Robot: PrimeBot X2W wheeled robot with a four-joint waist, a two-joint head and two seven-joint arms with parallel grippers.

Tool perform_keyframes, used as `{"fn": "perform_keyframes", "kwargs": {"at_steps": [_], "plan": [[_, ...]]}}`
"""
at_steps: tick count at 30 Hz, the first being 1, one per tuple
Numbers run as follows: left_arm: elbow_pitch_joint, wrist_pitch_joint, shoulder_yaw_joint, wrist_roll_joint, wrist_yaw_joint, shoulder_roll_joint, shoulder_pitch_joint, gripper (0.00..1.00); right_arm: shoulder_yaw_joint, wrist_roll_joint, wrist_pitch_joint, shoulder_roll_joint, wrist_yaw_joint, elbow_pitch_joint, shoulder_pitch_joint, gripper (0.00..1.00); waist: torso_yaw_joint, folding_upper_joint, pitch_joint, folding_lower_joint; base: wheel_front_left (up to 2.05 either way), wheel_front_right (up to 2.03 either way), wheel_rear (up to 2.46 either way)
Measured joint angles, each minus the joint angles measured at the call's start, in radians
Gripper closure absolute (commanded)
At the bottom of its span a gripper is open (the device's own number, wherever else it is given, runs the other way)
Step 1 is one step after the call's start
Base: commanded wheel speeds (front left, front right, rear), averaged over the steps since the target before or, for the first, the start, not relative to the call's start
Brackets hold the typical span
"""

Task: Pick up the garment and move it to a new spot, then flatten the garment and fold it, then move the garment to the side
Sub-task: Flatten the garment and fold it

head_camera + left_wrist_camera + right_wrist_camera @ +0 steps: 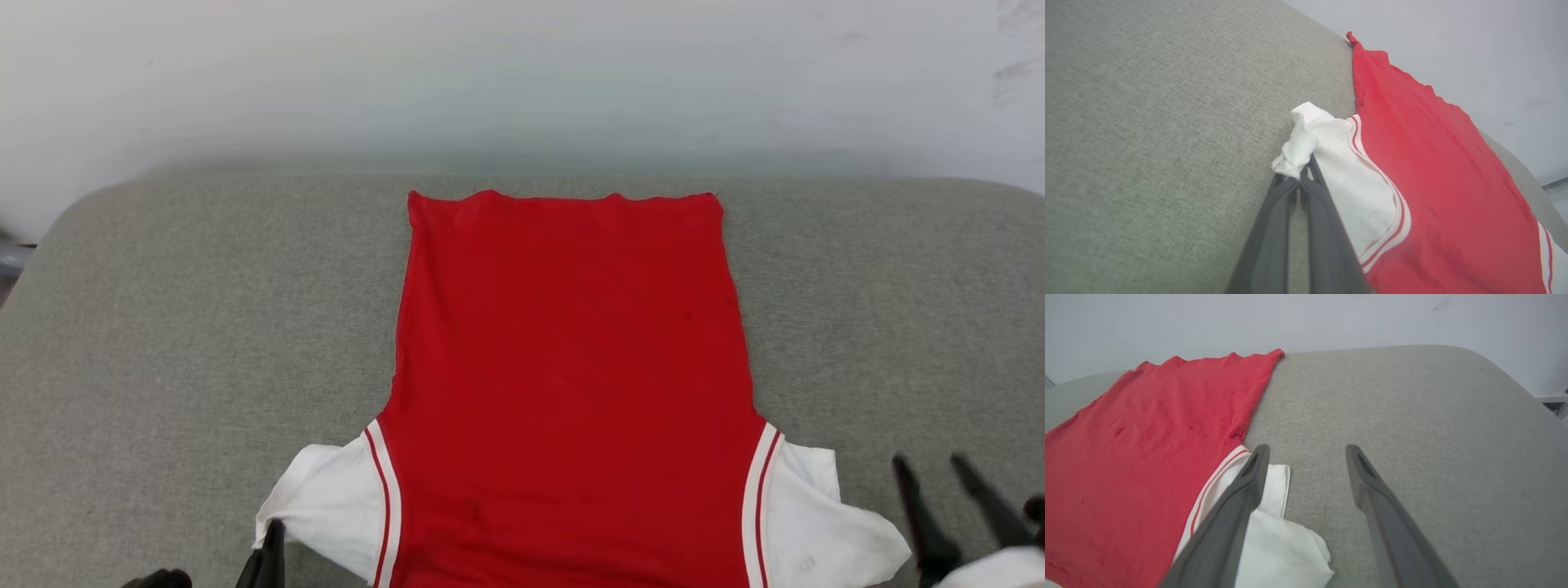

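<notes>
Our red jersey-style T-shirt lies spread on a grey upholstered surface, its far edge toward the pale wall. Our left gripper is pinched closed on the white sleeve on our left, probably to tug its crumpled tip flat. Our right gripper hangs spread wide and holds nothing, beside the other sleeve, which lies rumpled

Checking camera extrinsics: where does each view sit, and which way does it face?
Left wrist: on that arm, looking along the left gripper, shut on a white sleeve of the garment.
Right wrist: along the open right gripper, above the grey pad beside the other sleeve.
Head: high, forward and down over the garment; both grippers at bottom corners.
Shared: all show the garment and pale wall.
</notes>
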Motion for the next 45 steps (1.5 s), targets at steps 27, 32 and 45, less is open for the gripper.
{"fn": "perform_keyframes", "kwargs": {"at_steps": [27,32,45], "plan": [[-0.069,0.000,-0.005,0.175,-0.112,-0.188,-0.267,1.00,0.222,0.035,0.872,-0.305,0.000,0.191,-1.101,0.00,0.211,-0.0001,0.344,0.0002,0.00,0.00,0.00],[-0.074,0.000,0.002,0.201,-0.137,-0.223,-0.304,1.00,0.286,0.037,1.045,-0.344,0.000,0.277,-1.203,0.00,0.249,0.0000,0.420,0.0003,0.00,0.00,0.00],[-0.080,-0.002,-0.006,0.227,-0.168,-0.259,-0.378,1.00,0.328,0.036,1.153,-0.383,0.000,0.368,-1.260,0.00,0.322,-0.0001,0.575,0.0000,0.00,0.00,0.00]]}}
